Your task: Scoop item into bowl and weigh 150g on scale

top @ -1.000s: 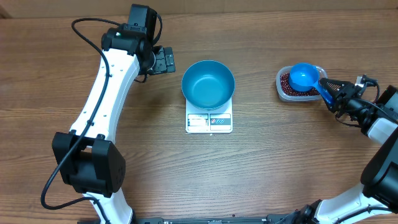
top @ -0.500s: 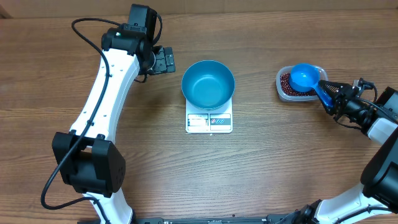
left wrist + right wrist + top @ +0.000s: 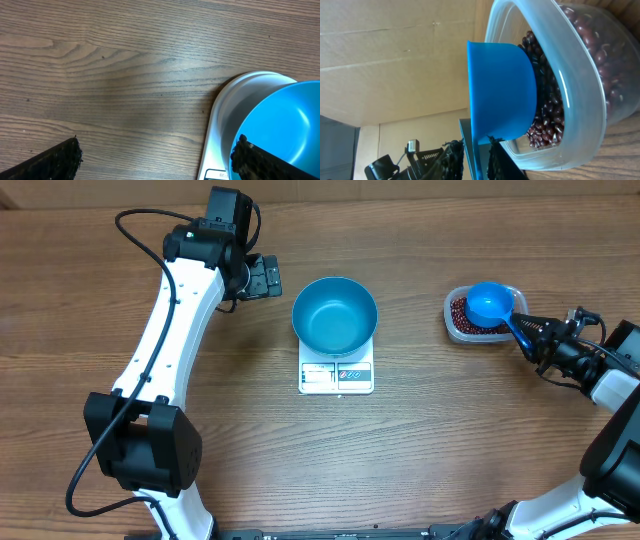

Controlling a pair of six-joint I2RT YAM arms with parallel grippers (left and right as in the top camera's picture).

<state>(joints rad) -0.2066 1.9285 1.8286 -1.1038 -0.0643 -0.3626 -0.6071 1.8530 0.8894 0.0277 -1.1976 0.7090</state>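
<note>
The blue bowl point(image 3: 335, 315) sits on the white scale point(image 3: 336, 377) at mid-table; in the left wrist view the bowl point(image 3: 280, 125) and the scale point(image 3: 225, 120) lie at the lower right. Red-brown beans, the item point(image 3: 458, 310), fill a clear tub point(image 3: 449, 320) at the right. A small blue scoop point(image 3: 488, 302) rests in the tub, cup on the beans point(image 3: 545, 115). My right gripper point(image 3: 528, 330) is closing on the scoop's handle point(image 3: 472, 150). My left gripper point(image 3: 268, 277) hangs open left of the bowl, holding nothing.
The left arm point(image 3: 170, 330) stretches along the table's left side. Cardboard shows behind the tub point(image 3: 580, 65) in the right wrist view. Bare wood lies between scale and tub.
The right gripper's fingers have closed in on the scoop handle. The scoop, tub, bowl and left arm have stayed put.
</note>
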